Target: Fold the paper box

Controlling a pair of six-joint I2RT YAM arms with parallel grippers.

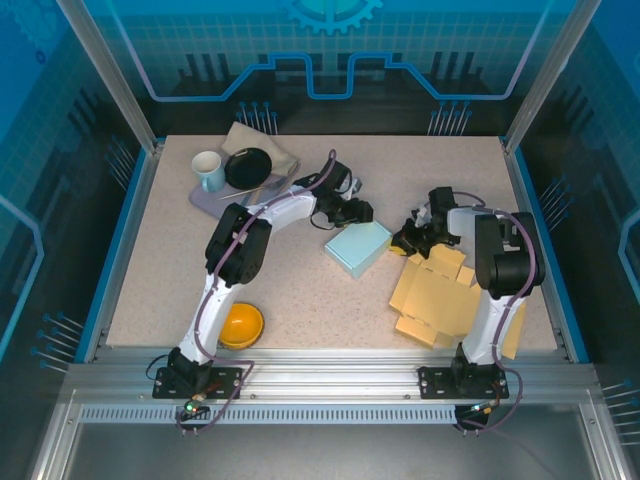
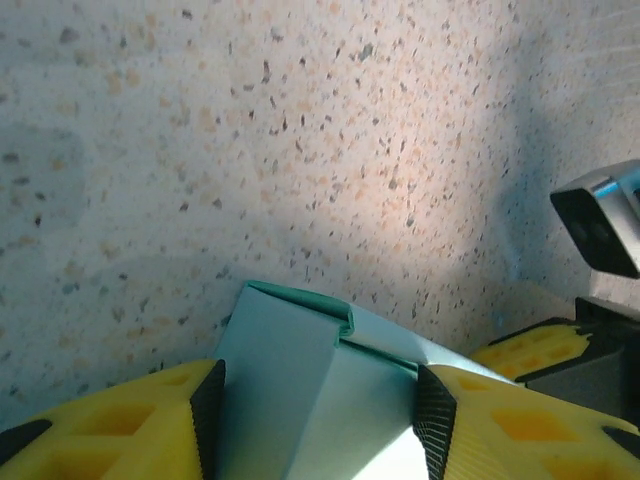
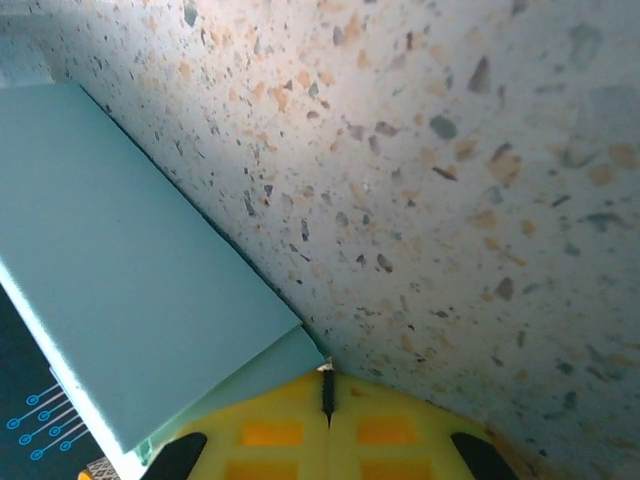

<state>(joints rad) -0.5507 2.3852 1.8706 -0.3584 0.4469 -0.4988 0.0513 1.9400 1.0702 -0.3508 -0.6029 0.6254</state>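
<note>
Pale teal box [image 1: 357, 248] lay flat in the middle of the bench [image 1: 300, 290], folded closed, with one flap seam showing. I saw the left jaws half-spread and pinching its far corner, pads against both sides. Right jaws were pressed together, empty, just beside the box's right edge.

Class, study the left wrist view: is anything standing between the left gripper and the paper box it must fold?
Nothing visible does. The paper box sits right between the fingers of the left gripper, its sides meeting both pads, with bare table beyond it.
</note>
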